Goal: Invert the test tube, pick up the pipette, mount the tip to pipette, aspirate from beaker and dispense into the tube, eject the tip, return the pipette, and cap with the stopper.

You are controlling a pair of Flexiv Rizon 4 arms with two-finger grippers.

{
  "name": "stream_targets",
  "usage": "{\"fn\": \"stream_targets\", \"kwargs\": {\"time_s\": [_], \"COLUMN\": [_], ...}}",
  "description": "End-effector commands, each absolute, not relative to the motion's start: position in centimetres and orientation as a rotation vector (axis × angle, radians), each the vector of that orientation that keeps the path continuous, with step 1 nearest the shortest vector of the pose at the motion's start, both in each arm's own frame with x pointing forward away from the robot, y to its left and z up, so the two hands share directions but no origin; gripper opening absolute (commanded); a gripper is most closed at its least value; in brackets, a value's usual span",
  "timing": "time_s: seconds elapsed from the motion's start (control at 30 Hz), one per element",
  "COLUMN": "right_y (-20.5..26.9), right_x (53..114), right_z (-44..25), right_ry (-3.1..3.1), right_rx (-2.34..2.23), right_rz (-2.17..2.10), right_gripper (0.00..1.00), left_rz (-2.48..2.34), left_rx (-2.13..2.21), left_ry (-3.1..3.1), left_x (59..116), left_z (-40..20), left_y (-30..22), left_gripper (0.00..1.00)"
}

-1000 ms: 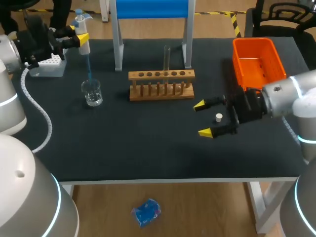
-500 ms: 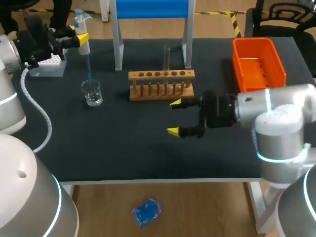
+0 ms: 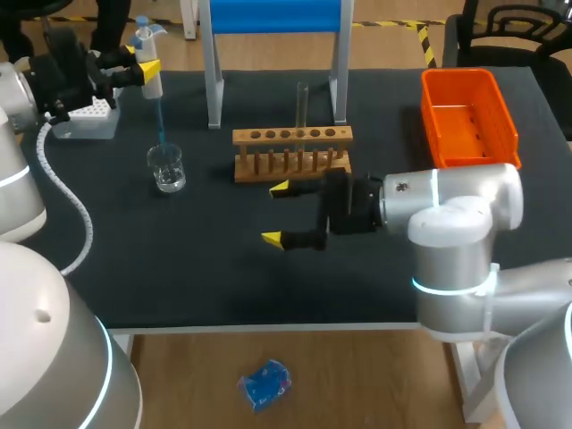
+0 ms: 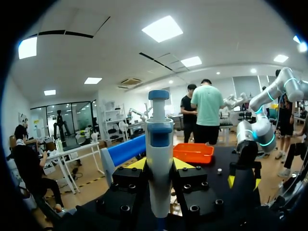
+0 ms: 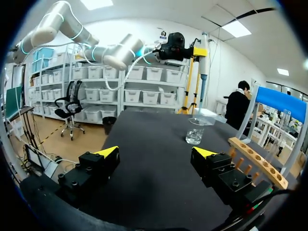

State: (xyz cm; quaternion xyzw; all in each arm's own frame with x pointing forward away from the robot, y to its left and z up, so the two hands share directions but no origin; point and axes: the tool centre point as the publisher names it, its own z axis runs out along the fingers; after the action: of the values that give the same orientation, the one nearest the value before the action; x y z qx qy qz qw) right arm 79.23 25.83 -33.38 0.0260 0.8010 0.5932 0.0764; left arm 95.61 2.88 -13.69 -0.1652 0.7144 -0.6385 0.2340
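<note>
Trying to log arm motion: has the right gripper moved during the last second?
Yes. The right gripper has swept leftward, from beside the orange bin to just in front of the wooden rack.

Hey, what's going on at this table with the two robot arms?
A lab routine is under way. The left gripper is shut on a pipette, held upright with its blue tip pointing down at the mouth of the beaker. The right gripper hangs open and empty in front of the wooden rack, where a test tube stands upright, not yet capped.
</note>
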Motion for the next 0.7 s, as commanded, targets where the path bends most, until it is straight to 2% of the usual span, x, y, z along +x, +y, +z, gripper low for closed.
{"fn": "stream_targets", "kwargs": {"time_s": [0.03,0.27,0.7], "right_y": [26.4,31.2,35.7], "right_x": [79.3,80.6,82.7], "right_z": [-33.6,-34.4,-36.0], "right_ry": [2.398,2.401,2.406], "right_rx": [0.082,0.166,0.253], "right_rz": [1.775,1.7,1.692], "right_gripper": [1.0,1.0,1.0], "left_rz": [-1.754,-1.754,-1.754], "left_rx": [-0.452,-0.452,-0.452], "left_ry": [1.958,1.958,1.958], "left_x": [95.6,95.6,95.6], "left_z": [-13.7,-13.7,-13.7], "left_y": [2.8,2.8,2.8], "left_gripper": [0.0,0.0,0.0]}}
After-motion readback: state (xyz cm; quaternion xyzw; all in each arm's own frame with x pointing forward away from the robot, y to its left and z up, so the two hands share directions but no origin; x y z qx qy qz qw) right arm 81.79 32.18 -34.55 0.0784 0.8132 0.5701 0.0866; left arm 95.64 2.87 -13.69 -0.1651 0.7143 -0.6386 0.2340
